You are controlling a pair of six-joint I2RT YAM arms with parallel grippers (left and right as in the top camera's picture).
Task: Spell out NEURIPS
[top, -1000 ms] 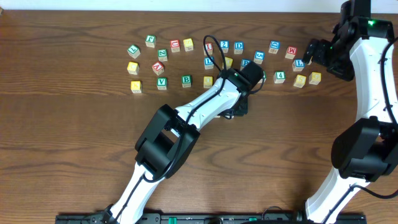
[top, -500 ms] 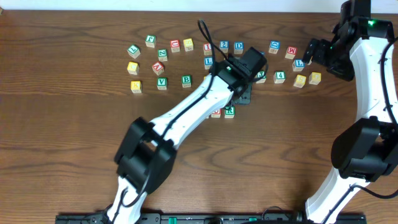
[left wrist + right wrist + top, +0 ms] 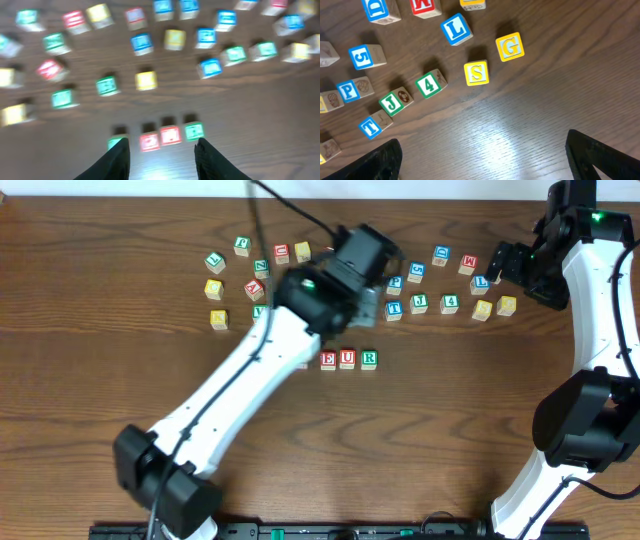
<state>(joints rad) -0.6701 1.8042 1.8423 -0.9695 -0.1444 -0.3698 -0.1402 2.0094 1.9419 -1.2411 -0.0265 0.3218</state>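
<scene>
From the lower left of the surface [image 3: 100,380], your left arm [image 3: 230,395] stretches diagonally up over the loose blocks [image 3: 215,262]. Your left fingers [image 3: 117,160] are spread, empty, and frame a row of four blocks [image 3: 170,135]. At far right, your right arm [image 3: 590,290] stands folded, right fingers [image 3: 380,160] parted, empty, near the S block [image 3: 476,73].

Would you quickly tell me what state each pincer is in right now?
Left pincer: open, holding nothing.
Right pincer: open, holding nothing.
</scene>
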